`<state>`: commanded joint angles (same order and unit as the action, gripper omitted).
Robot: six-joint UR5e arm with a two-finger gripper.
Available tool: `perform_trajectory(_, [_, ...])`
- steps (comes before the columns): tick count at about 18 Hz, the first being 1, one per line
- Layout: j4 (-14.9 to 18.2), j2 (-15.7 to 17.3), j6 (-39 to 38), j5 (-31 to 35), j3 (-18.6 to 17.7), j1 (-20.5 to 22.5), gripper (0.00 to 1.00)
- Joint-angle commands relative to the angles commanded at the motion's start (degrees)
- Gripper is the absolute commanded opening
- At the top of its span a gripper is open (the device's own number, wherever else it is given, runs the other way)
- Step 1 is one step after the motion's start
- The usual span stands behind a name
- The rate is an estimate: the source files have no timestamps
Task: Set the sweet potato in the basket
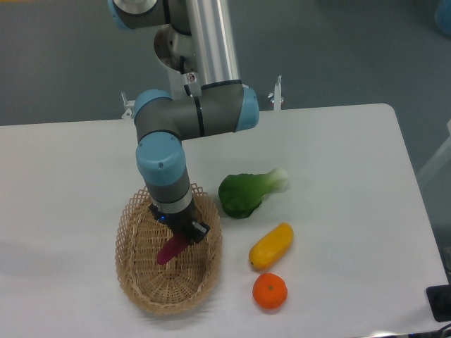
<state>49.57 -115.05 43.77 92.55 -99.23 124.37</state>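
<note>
The basket (168,264) sits left of the greens (246,192), with the yellow vegetable (271,245) and orange (270,291) beside it. Inside it, the gripper (184,236) clamps the potato (171,248), which hangs tilted with its tip near the floor. You risk a tipped basket if the arm presses down before the fingers let go.

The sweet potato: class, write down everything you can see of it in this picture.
The sweet potato is small, slim, smooth and magenta-purple, with a tapered lower end. It is tilted, its upper end caught in the gripper, which hides that end. Its lower tip points down into the woven basket, inside the rim. Whether the tip touches the basket floor cannot be told.
</note>
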Motion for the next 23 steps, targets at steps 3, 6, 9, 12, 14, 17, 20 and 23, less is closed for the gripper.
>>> perform_trajectory(3, [0.0, 0.0, 0.3, 0.7, 0.4, -0.1, 0.79])
perform_trajectory(6, [-0.1, 0.1, 0.3, 1.1, 1.0, -0.1, 0.86])
perform_trajectory(9, [0.1, 0.4, 0.2, 1.1, 1.2, 0.0, 1.0])
perform_trajectory(12, [0.3, 1.0, -0.1, 1.6, 2.0, 0.1, 1.0])
perform_trajectory(14, [0.5, 1.1, -0.2, 1.8, 3.8, 0.1, 1.0])
perform_trajectory(17, [0.7, 1.7, -2.7, 2.0, 5.8, 0.5, 1.0])
perform_trajectory(20, [0.5, 3.3, -3.3, 1.8, 6.9, 2.4, 1.0])
perform_trajectory(23, [0.3, 4.6, -3.0, 1.7, 10.2, 5.3, 1.0])
